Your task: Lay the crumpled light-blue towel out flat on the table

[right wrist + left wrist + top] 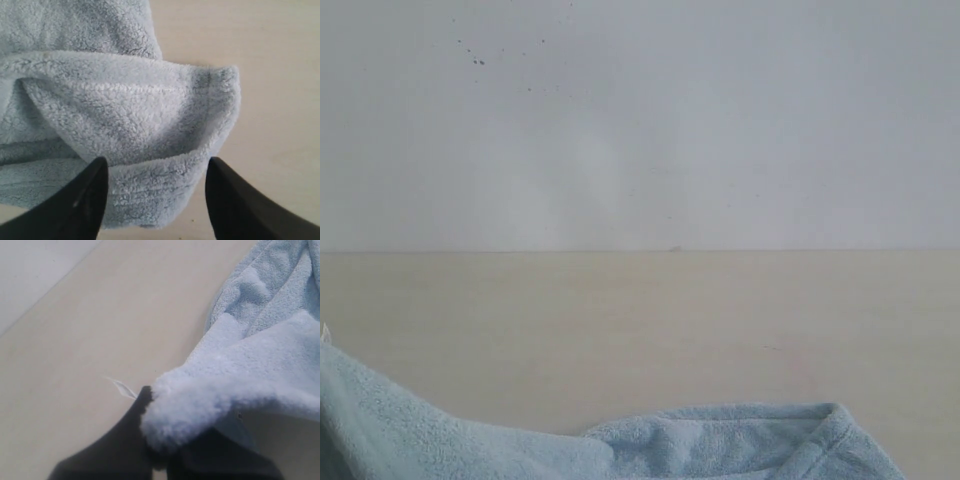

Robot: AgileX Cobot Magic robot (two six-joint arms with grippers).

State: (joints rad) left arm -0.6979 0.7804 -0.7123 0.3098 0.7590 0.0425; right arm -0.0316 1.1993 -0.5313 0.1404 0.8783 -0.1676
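Left gripper (167, 442) is held high over tabletop (100, 340), jaws pinched on towel (260, 355) corner. Right gripper (156, 170): jaws are spread wide astride folded hem. Towel's long axis cannot be told.

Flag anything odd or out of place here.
Nothing damaged or spilled. The towel lies bunched and folded over itself on the table, one fold pinched in the left claw. A small white sliver, maybe a label, sticks out beside that claw. Dark specks mark the wall.

Exterior view: towel (720, 445) cut off at bottom edge.
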